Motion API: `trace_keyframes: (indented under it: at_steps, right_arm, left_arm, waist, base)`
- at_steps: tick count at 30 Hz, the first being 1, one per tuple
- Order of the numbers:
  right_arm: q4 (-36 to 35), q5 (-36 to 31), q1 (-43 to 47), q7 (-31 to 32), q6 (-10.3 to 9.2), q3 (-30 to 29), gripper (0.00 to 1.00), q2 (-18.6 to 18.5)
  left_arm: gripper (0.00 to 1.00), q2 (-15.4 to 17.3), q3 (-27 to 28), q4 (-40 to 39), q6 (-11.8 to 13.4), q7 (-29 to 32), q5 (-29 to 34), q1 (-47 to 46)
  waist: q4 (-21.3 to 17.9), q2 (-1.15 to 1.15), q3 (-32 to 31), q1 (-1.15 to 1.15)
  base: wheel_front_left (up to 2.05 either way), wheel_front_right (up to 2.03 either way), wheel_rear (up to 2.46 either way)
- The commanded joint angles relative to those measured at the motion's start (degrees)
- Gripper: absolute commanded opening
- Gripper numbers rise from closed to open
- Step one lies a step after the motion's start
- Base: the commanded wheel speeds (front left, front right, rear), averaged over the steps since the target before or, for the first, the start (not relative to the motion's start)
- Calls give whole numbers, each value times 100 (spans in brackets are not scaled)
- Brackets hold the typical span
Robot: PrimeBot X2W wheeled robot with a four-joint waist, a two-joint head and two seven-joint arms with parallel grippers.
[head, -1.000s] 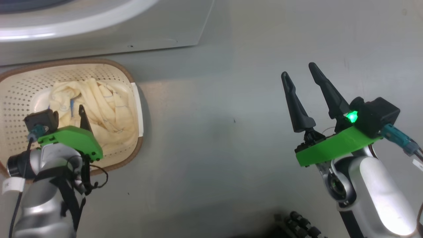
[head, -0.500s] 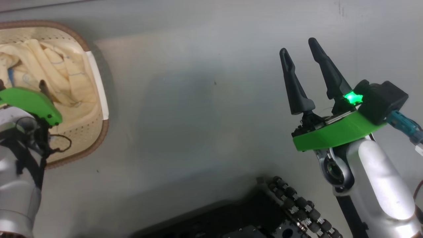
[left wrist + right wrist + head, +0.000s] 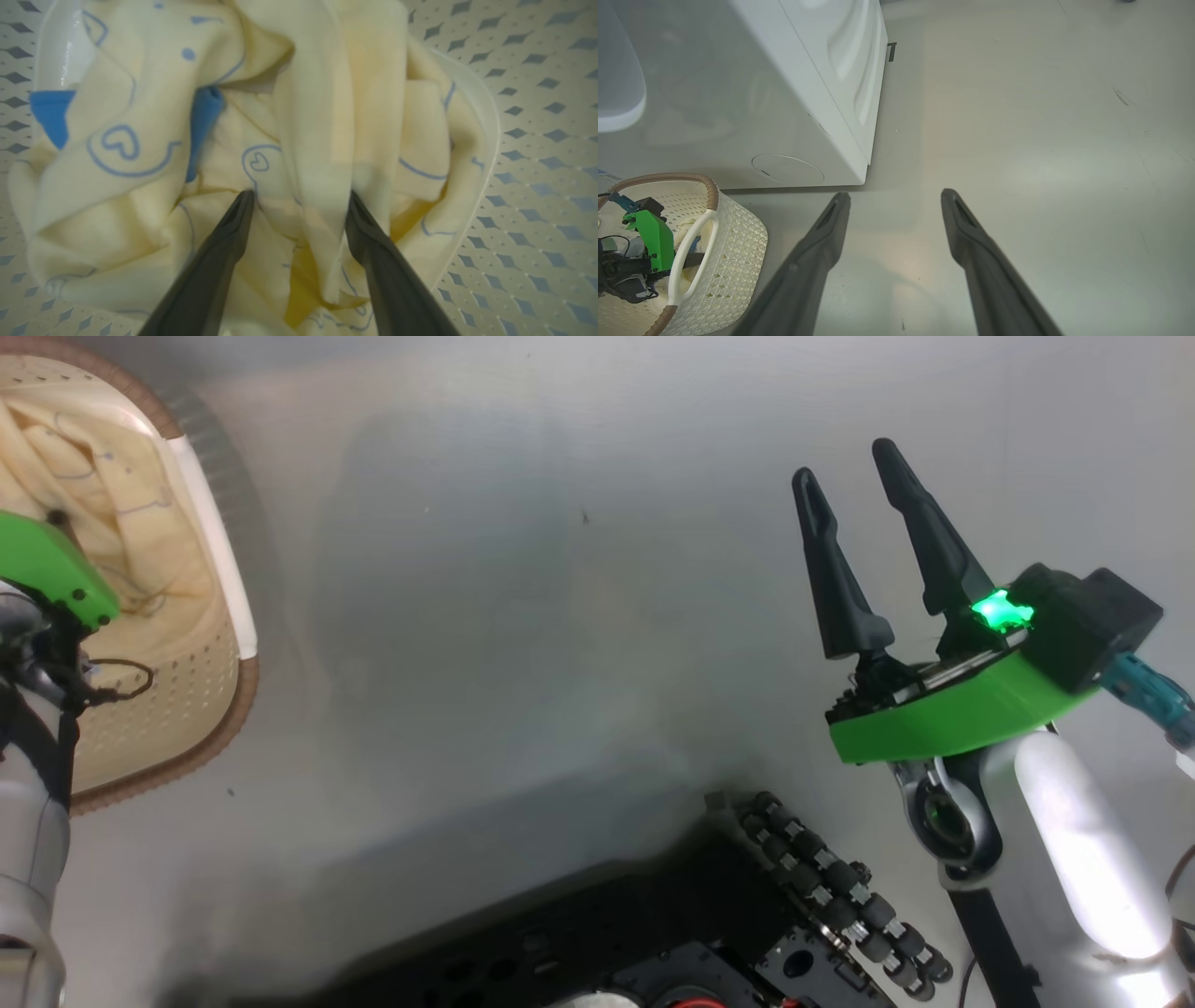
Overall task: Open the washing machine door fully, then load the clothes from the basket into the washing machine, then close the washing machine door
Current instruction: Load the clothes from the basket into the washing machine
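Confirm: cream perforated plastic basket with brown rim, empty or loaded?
Loaded. Crumpled cream-yellow clothes with blue prints lie inside the basket; the open left gripper straddles a fold.

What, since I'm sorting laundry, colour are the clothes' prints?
Blue outlines on cream-yellow clothes; clearest in left wrist view.

This is a place for washing clothes, and it looks like a plain test room. A big white washing machine (image 3: 738,116) stands on a bare, smooth grey floor (image 3: 1041,140) with a few small marks. Next to it sits a cream basket (image 3: 738,252) full of soft yellow clothes (image 3: 117,210). A robot's black base (image 3: 653,943) stands on the floor too.
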Motion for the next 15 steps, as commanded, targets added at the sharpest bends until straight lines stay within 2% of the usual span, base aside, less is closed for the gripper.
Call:
trace_keyframes:
  at_steps: [1,3,5,6,15]
  right_arm:
    - [-190,-3,394,-44,1,36,100,-34]
    - [-246,-22,475,-30,1,11,100,-39]
    - [-297,-37,534,-9,1,-11,100,-42]
    - [-320,-43,555,2,1,-22,100,-42]
    - [-406,-69,551,67,1,-75,100,-19]
  left_arm:
    - [100,176,76,31,68,109,-23,98]
    - [98,143,93,56,103,141,-60,45]
    - [40,102,105,82,114,193,-97,6]
    - [0,79,90,83,129,156,-89,-10]
    - [0,95,65,83,174,-436,-78,34]
  waist:
    - [21,0,15,0]
    - [40,0,29,0]
    - [55,0,35,0]
    - [63,0,35,0]
    - [81,0,-12,0]
  base:
    - [0,0,0]
    - [0,0,0]
    - [0,0,0]
    - [0,0,0]
    - [0,0,0]
